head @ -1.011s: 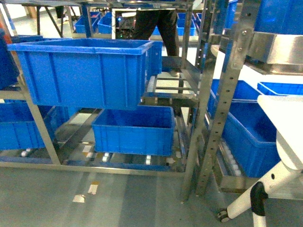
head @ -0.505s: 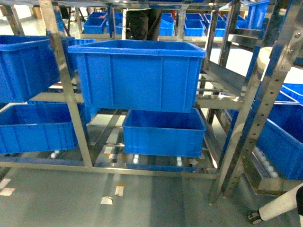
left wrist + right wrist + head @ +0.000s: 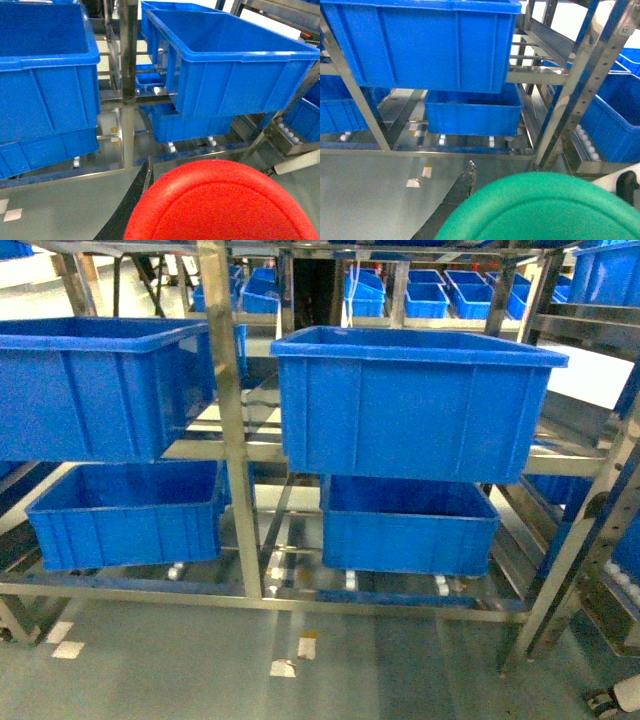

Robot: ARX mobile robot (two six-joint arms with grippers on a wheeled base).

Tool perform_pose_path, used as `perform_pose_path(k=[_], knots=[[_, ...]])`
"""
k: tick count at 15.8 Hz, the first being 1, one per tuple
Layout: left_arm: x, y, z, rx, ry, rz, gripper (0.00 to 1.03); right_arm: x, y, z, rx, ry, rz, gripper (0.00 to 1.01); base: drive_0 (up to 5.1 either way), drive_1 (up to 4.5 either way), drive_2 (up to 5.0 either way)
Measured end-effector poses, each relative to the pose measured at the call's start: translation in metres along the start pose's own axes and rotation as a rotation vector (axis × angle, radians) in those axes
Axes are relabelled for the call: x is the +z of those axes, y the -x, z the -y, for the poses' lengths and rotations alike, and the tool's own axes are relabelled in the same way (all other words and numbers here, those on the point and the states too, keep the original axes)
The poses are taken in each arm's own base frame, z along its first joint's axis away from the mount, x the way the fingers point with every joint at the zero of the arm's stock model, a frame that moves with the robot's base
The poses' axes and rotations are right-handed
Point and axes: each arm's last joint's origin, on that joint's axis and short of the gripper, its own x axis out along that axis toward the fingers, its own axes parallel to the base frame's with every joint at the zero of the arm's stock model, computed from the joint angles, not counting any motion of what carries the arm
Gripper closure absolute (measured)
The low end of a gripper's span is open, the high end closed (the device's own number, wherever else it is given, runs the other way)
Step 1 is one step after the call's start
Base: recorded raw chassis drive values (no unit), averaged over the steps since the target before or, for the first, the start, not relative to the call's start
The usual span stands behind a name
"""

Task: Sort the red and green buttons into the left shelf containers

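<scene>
A red button [image 3: 220,205] fills the bottom of the left wrist view, cap toward the camera, and my left gripper [image 3: 212,172] is shut on it; only its dark left finger [image 3: 135,195] shows. In the right wrist view a green button [image 3: 545,210] sits the same way in my shut right gripper [image 3: 535,180], beside one dark finger [image 3: 462,187]. The left shelf containers are big blue crates: upper left [image 3: 95,390], upper right [image 3: 410,405], lower left [image 3: 125,515] and lower right [image 3: 410,525]. Neither gripper shows in the head view.
A steel upright [image 3: 232,420] stands between the two crate columns. Another rack with blue crates [image 3: 615,120] stands to the right behind a perforated post [image 3: 575,90]. Tape marks [image 3: 285,668] lie on the grey floor. A white leg [image 3: 620,182] shows low right.
The head view has swung left: the shelf crates slid to the right in the picture, a second crate column came in at left, and the white leg has nearly left the frame.
</scene>
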Motion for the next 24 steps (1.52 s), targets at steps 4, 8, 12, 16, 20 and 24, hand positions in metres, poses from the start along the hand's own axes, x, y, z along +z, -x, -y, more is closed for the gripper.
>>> perform_pose_path(k=[4, 8, 12, 16, 20, 24], knots=[[0.0, 0.0, 0.0, 0.0, 0.0, 0.0, 0.76, 0.0003, 0.0001, 0.0, 0.0, -0.001, 0.003, 0.75, -5.0, 2.43, 2.4], [-0.0002, 0.0004, -0.0011, 0.007, 0.002, -0.002, 0.76, 0.0004, 0.0002, -0.0001, 0.002, -0.001, 0.004, 0.75, -2.5, 1.19, 1.2], [0.0005, 0.0006, 0.0008, -0.005, -0.002, 0.003, 0.76, 0.0001, 0.0002, 0.0, 0.001, 0.0, 0.0, 0.75, -0.1, 3.16, -3.3], [0.0006, 0.0007, 0.0005, -0.001, -0.002, 0.003, 0.76, 0.0005, 0.0002, 0.0, 0.001, -0.001, 0.004, 0.75, 0.0, 4.29, -4.4], [-0.0001, -0.0004, 0.0, 0.0, 0.0, 0.0, 0.76, 0.0002, 0.0, 0.0, 0.001, 0.0, 0.002, 0.75, 0.0, 3.26, -3.2], [-0.0009, -0.0014, -0.0005, 0.0, 0.002, -0.005, 0.76, -0.0007, -0.0004, -0.0001, 0.001, 0.001, -0.004, 0.75, 0.0, 0.0, 0.0]])
